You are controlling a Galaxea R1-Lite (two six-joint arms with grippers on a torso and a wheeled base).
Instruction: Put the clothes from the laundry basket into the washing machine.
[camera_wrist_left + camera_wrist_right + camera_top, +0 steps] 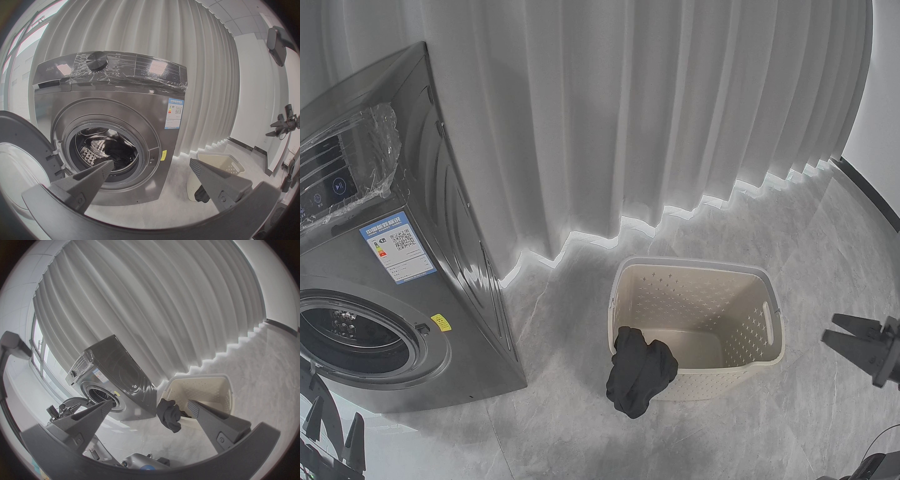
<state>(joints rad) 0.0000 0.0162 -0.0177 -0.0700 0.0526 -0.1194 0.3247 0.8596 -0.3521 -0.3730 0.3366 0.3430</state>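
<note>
Over basket rim [687,261], dark garment [640,372] hanging vertically

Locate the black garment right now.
In the head view, the black garment hangs over the near-left rim of the laundry basket, on the side toward the washing machine.

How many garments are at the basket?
1. A black garment hangs over the basket rim at the corner nearest the washer, mostly outside. The basket floor in view looks bare; the garment may hide a small piece behind it.
</note>
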